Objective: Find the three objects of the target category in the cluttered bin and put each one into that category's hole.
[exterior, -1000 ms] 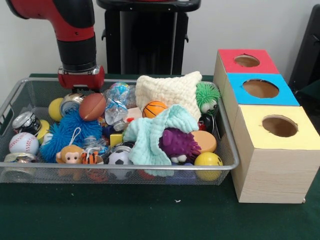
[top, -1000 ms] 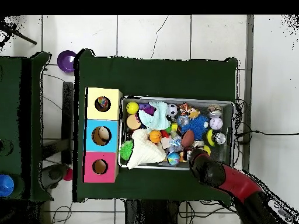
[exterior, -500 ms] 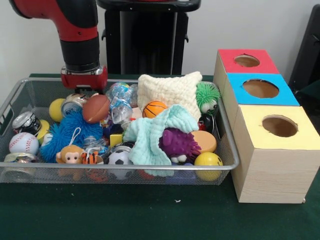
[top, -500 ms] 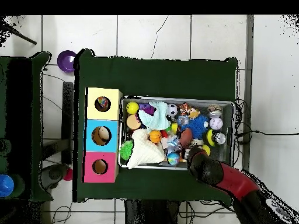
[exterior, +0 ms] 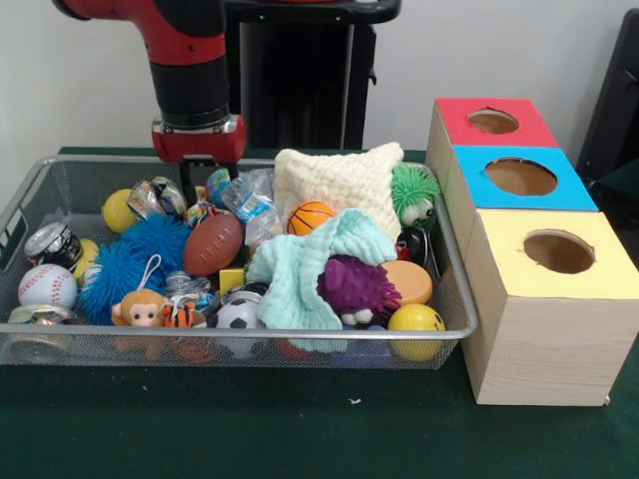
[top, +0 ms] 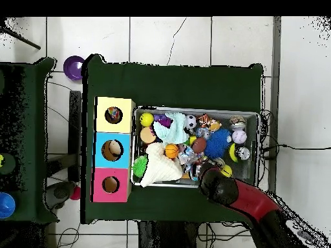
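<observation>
Three holes top the boxes (exterior: 529, 249) beside the bin (exterior: 454, 289), and the step looks like searching for a pick. Arm upright, the end effector (exterior: 200, 180) hangs above the football (exterior: 213, 243); its fingers seem slightly parted and empty, so next it must lower and close.

No text, label, brand name, number or sign can be read anywhere in either view. The cans (exterior: 52, 242) at the left end of the wire bin (exterior: 454, 299) carry printed wrappers, but the print is too small and blurred to make out. The three wooden boxes (exterior: 519, 180) right of the bin show only plain coloured tops, red, blue and yellow, with no lettering on them.
</observation>
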Tool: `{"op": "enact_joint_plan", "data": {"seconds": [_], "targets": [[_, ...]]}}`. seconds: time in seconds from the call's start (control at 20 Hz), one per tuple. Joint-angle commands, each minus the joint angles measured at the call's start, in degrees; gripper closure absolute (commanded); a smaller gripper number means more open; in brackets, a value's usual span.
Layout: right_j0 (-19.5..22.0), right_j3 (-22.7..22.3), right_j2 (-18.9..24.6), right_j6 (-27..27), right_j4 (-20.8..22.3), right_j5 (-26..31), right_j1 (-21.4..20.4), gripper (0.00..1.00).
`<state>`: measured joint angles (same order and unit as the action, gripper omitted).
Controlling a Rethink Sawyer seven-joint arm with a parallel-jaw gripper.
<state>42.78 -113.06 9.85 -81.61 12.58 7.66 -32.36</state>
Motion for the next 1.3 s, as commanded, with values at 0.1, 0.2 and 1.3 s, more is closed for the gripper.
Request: {"op": "enact_joint_plan", "data": {"seconds": [0.1, 0.2, 1.3], "targets": [[-2.6, -2.1, 0.0, -11.8, -4.7, 6.0, -1.4, 0.00], [-2.8, -2.0, -0.4, -11.6, -4.9, 5.7, -1.1, 0.00], [-5.2, 14.4, -9.3, -1.3, 18.4, -6.9, 9.4, 0.00]]}}
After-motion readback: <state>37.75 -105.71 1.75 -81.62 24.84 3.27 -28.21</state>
